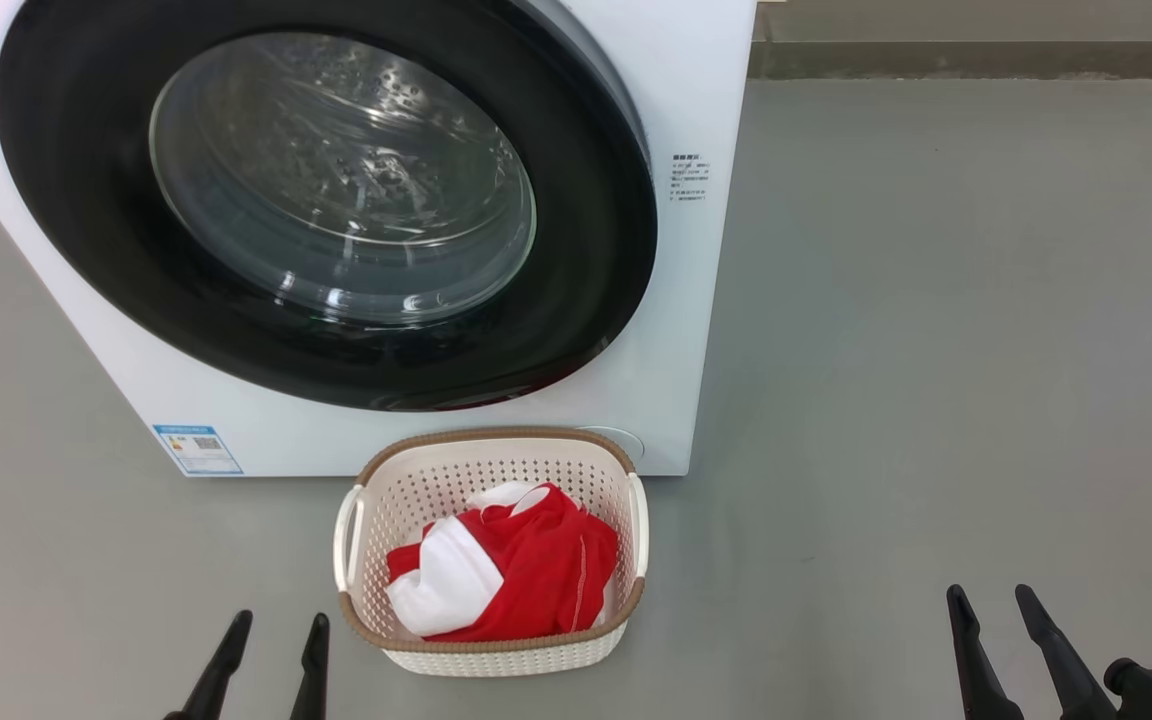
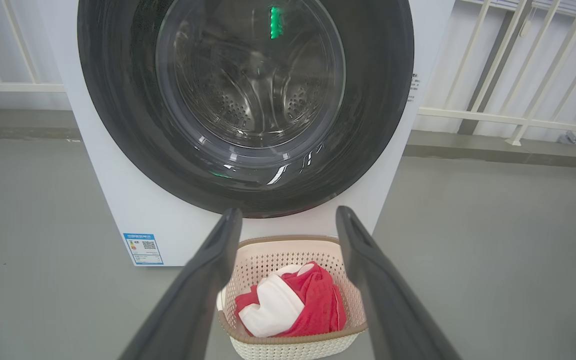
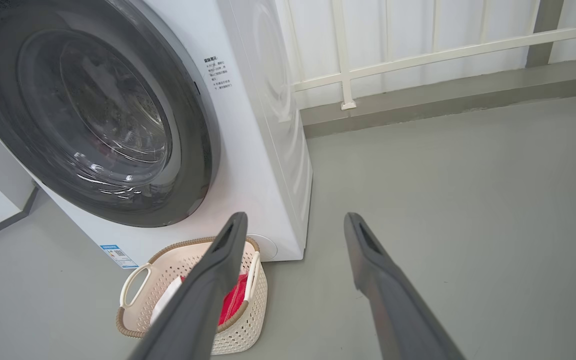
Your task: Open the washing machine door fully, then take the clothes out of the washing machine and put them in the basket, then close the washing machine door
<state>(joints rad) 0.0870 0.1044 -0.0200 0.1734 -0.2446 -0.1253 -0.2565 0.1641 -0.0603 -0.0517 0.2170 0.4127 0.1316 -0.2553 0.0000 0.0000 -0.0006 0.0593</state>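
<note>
My left gripper (image 2: 289,212) is empty, fingers (image 2: 203,285) spread wide; between them sits a cream perforated plastic basket (image 2: 268,260) holding red-and-white fabric clothes (image 2: 313,305), before the closed round black-rimmed door (image 2: 118,110).

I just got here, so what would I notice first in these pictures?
The big round washing machine door, black-rimmed with a glass window, looms at the top left of the head view. Below it on the grey floor sits the little cream basket, with bright red and white clothes inside.

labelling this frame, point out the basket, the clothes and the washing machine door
the basket (image 1: 496,662), head view, on its pale front wall
the clothes (image 1: 546,570), head view, on the red fabric
the washing machine door (image 1: 76,200), head view, on its black rim's left side
</note>
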